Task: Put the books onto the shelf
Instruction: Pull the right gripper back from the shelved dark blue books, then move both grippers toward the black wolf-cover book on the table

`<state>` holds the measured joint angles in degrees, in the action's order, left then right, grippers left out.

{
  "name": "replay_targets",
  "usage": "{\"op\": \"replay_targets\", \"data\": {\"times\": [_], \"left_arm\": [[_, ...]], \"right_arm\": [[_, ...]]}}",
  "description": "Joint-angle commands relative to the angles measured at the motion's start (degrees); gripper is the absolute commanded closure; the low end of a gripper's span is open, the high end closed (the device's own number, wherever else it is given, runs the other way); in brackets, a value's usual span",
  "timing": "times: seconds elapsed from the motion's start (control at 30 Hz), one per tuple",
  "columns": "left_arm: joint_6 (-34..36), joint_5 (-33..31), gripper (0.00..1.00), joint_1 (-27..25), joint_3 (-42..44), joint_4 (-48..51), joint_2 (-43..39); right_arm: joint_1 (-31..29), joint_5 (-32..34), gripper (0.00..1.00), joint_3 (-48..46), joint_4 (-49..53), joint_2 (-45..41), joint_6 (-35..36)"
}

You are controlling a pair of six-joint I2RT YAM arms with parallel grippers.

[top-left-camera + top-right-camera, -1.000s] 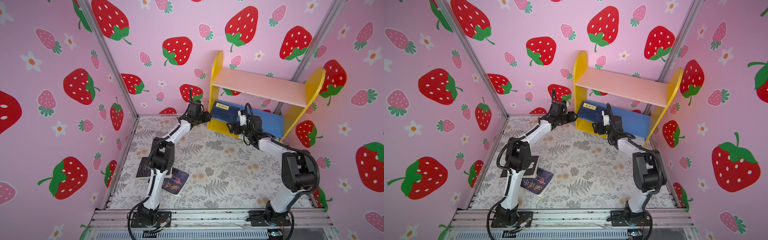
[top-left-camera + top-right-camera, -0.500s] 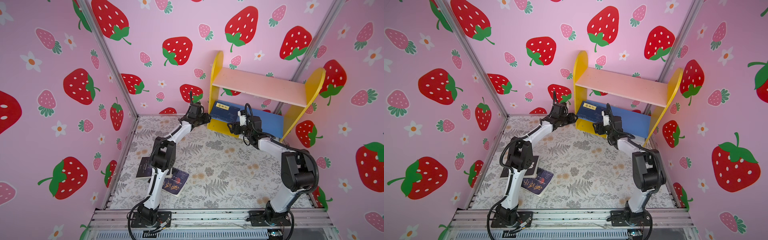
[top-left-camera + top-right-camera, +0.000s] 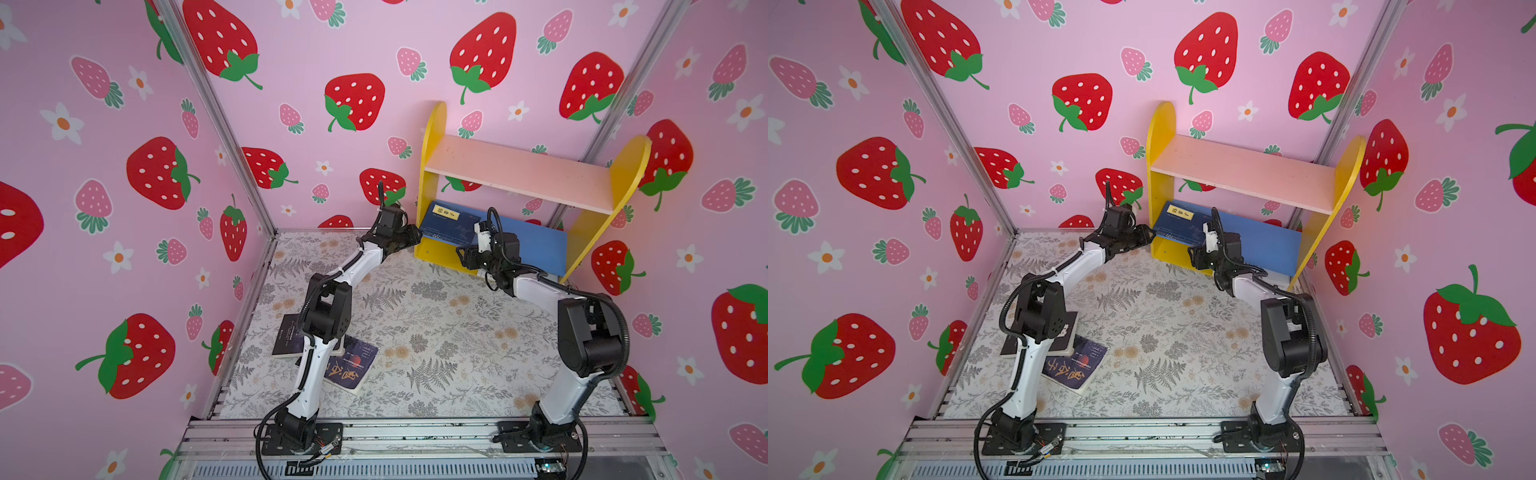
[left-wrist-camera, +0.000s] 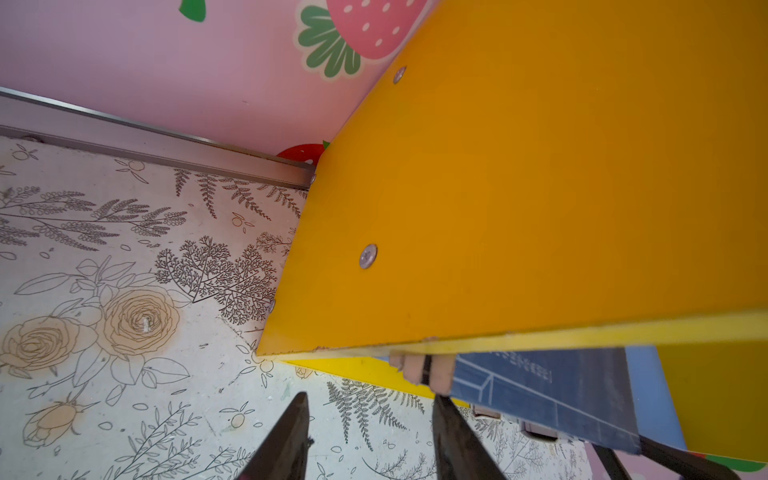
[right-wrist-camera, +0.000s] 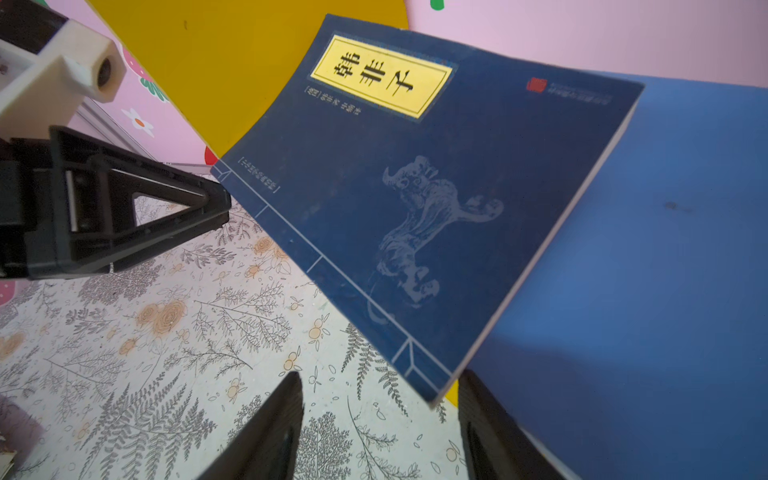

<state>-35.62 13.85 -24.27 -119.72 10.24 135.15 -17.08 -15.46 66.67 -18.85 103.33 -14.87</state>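
Navy matte card covers the thin book (image 5: 415,199) lying on the shelf (image 3: 519,174). It sits at the left end of the smooth blue lower board (image 3: 536,249), just beside the round-topped yellow side panel (image 3: 430,166). A rectangular yellow title label (image 5: 380,77) with black characters sits near one corner of the cover. A pale beast figure is printed mid-cover, and thin white lines mimic stitched binding along the spine. That spine edge juts past the board's front, over the surface (image 3: 436,332), a pale sheet printed with ferns and roses. The pink upper board (image 3: 1246,170) is flat and matte.

The right fingers (image 5: 270,432), dark tapering wedges, stand apart. The book's near corner is just above the gap between them, and I cannot tell whether either one touches it. The left fingers (image 4: 286,440) are also apart, with only the surface showing between them, close to the panel's outer face and its round metal screw heads (image 4: 368,255). In the right wrist view one left finger, a black triangular truss, has its tip at the book's spine corner.

Two other books lie flat and overlapping on the surface under the left arm (image 3: 324,316): a dark book with large golden characters (image 3: 353,368) and a black book (image 3: 286,338).
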Motion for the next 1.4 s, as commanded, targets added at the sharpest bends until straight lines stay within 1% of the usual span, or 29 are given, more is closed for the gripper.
{"op": "replay_targets", "data": {"times": [0.0, 0.07, 0.13, 0.27, 0.4, 0.47, 0.57, 0.6, 0.67, 0.77, 0.83, 0.9, 0.97, 1.1, 1.17, 1.2, 1.27, 1.33, 1.37], "left_arm": [[-0.60, -1.47, 0.51, 0.17, 0.06, -2.22, -0.48], [-0.85, -1.39, 0.51, 0.26, 1.84, -2.79, -1.66], [-1.12, -1.24, 0.49, 0.28, 5.19, -3.88, -3.58], [-1.68, -1.66, 0.46, 0.46, 16.29, -7.69, -10.64], [-1.66, -2.86, 0.44, 1.05, 28.51, -9.45, -20.69], [-0.92, -5.31, 0.42, 1.10, 34.24, -8.44, -26.55], [-0.37, -11.97, 0.39, 1.52, 43.60, -5.52, -35.82], [-0.60, -14.38, 0.37, 1.67, 47.29, -4.92, -39.14], [-2.39, -18.94, 0.32, 2.52, 53.74, -2.66, -44.86], [-5.44, -22.43, 0.29, 4.95, 63.25, -0.84, -53.50], [-7.51, -26.29, 0.24, 7.10, 68.15, 1.69, -59.07], [-10.13, -30.08, 0.16, 9.77, 71.11, 5.19, -63.51], [-12.10, -31.54, 0.12, 13.53, 74.32, 7.16, -67.18], [-15.41, -32.35, 0.09, 22.88, 79.71, 9.50, -72.19], [-15.23, -33.18, 0.08, 27.36, 81.53, 9.42, -73.50], [-14.78, -33.44, 0.06, 29.95, 82.15, 9.14, -73.79], [-13.45, -30.71, 0.06, 35.64, 82.79, 7.69, -73.28], [-12.92, -26.00, 0.06, 41.48, 82.44, 7.18, -71.83], [-12.69, -24.94, 0.06, 43.14, 82.08, 7.27, -71.09]], "right_arm": [[0.27, 1.08, 0.42, 2.22, -1.18, 0.74, 0.43], [0.29, 0.97, 0.45, 2.28, -1.03, 0.66, -0.30], [0.29, 0.87, 0.45, 1.83, -1.10, 0.20, -0.95], [0.16, 1.41, 0.47, 0.08, -1.32, -1.83, -1.69], [-0.10, 1.93, 0.40, -2.29, -0.82, -5.78, -3.40], [-0.48, 2.29, 0.35, -4.28, -1.06, -8.55, -4.37], [-2.16, 4.18, 0.29, -7.01, -0.25, -12.76, -5.56], [-3.39, 4.94, 0.25, -7.78, 0.13, -14.10, -5.29], [-6.67, 5.85, 0.20, -8.72, 0.78, -15.88, -4.57], [-12.29, 6.31, 0.15, -9.11, 1.23, -16.49, -4.84], [-15.75, 5.98, 0.11, -9.11, 0.62, -15.74, -6.67], [-18.74, 5.77, 0.08, -9.04, -0.49, -14.43, -8.71], [-21.49, 5.10, 0.00, -8.74, -1.33, -12.94, -10.30], [-25.18, 3.03, 0.00, -8.44, -3.02, -10.12, -14.61], [-26.40, 1.83, 0.00, -8.87, -3.55, -9.31, -15.90], [-27.07, 1.69, 0.00, -9.26, -3.48, -9.13, -16.36], [-28.03, 1.40, 0.00, -10.17, -3.32, -9.02, -16.63], [-28.40, 1.40, 0.00, -11.39, -3.04, -9.19, -17.09], [-28.52, 1.44, 0.00, -11.92, -3.00, -9.33, -17.25]]}}
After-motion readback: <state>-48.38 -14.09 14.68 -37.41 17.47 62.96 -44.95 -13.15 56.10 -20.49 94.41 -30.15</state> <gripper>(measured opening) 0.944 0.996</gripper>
